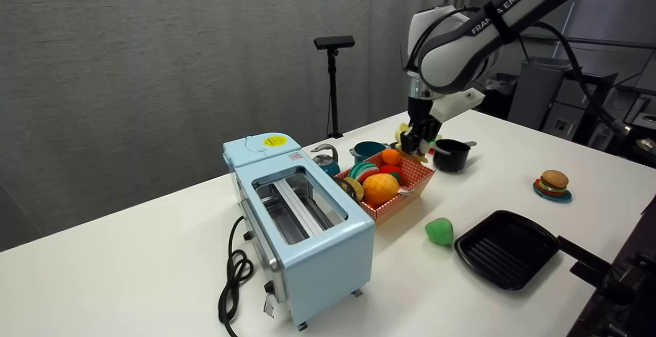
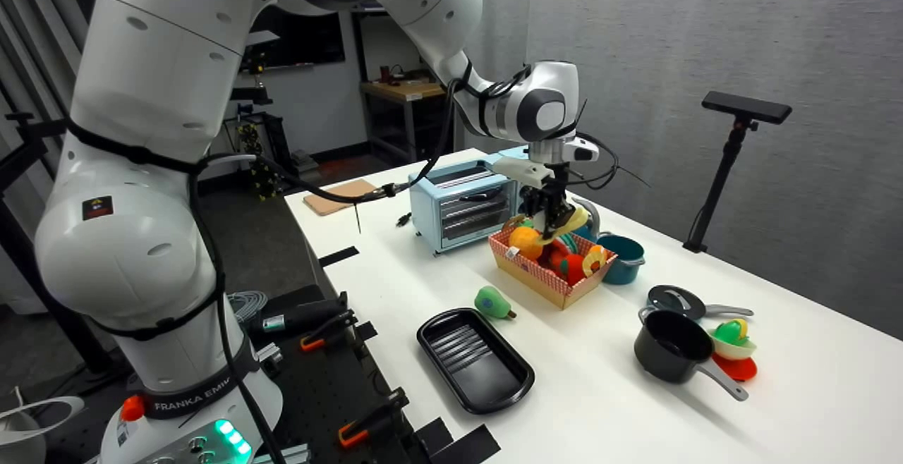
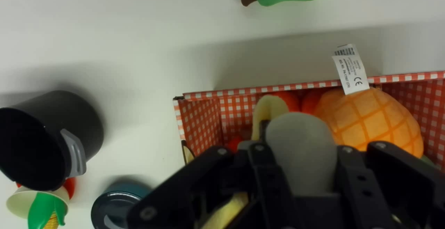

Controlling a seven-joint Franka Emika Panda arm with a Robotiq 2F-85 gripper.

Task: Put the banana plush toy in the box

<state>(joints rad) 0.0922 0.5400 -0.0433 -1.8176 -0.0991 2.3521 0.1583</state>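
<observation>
Several toys (image 1: 381,188) in the box (image 2: 532,281)

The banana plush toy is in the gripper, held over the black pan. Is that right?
No, the place is wrong: the gripper does hold the banana plush toy, but over the box, not the black pan, as an exterior view shows.
</observation>
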